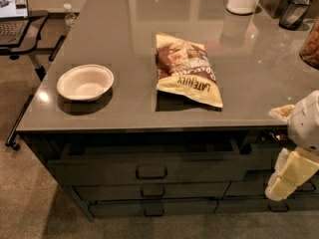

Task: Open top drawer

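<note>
**Grey drawer partly out, gripper off to the side**

Your top drawer (94, 171) sits at lower centre under the counter (124, 44), pulled out slightly, with a dark gap behind its front. Its handle (151, 172) is free. The gripper (280, 184) hangs at the lower right edge, well apart from it; it is open. More pulling probably remains.
</note>
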Motion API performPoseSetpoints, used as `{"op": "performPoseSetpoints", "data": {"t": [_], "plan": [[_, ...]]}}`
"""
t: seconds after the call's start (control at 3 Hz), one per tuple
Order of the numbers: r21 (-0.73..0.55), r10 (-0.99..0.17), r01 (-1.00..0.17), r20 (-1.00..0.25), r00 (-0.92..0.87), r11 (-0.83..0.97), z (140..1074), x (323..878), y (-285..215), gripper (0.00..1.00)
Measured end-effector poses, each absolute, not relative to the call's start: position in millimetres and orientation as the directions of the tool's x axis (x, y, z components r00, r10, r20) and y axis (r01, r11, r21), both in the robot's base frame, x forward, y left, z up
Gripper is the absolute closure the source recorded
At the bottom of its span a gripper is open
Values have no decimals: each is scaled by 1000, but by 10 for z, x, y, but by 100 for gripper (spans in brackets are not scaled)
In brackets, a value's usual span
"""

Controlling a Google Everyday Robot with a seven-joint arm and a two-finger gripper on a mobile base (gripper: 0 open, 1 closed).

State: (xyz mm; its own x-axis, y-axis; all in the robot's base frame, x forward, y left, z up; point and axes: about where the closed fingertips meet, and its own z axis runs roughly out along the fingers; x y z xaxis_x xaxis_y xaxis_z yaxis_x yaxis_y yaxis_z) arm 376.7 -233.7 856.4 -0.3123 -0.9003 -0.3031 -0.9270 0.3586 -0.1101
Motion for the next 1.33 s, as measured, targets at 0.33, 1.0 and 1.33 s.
{"op": "performPoseSetpoints", "data": {"t": [0.33, 1.0, 1.33], "plan": [[-82, -899, -936, -317, -302, 343, 8418, 3697, -2244, 0], [-22, -894, -951, -348, -282, 309, 7723, 3626, -1745, 0], [-5, -894, -954, -353, -277, 298, 7514, 3627, -1616, 0]]}}
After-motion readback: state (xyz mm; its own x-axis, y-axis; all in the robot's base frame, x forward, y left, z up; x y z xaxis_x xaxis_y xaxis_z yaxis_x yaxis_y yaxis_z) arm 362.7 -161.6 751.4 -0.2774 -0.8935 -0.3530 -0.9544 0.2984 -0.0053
